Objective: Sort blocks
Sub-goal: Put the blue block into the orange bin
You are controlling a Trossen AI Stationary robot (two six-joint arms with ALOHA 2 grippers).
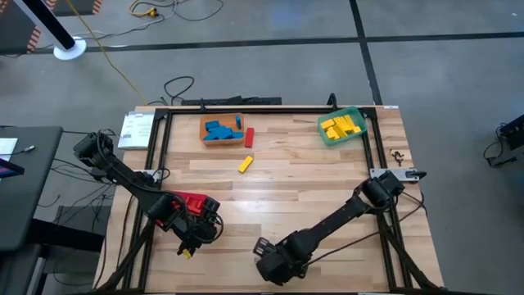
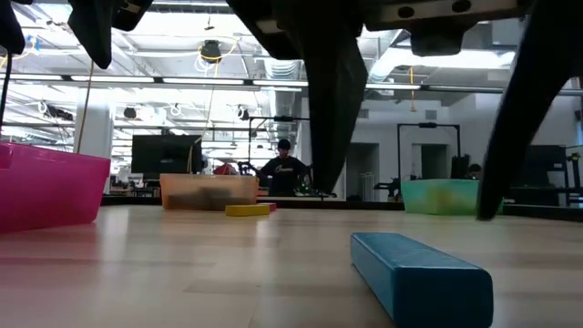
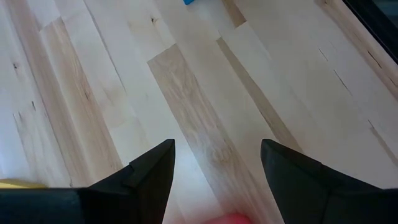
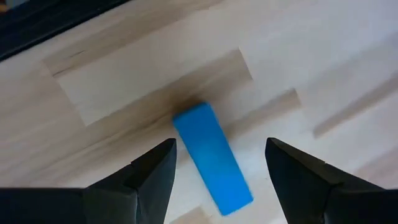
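Nearest lay a blue block (image 4: 212, 158) on the worktop (image 4: 323, 74), between the right gripper's (image 4: 217, 169) spread fingers; rigid, light, probably smooth, best pinched across its long sides.

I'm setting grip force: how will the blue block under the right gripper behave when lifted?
The blue block looks rigid with flat faces, so probably no rolling or tipping. Its smooth faces might slip. The open right gripper straddles it askew, so it may twist.

Your wooden counter (image 1: 311, 176) carried an orange bin (image 1: 222, 130) and green bin (image 1: 341, 127) at upper frame, a red block (image 1: 250, 137) and yellow block (image 1: 246, 165) mid-frame.
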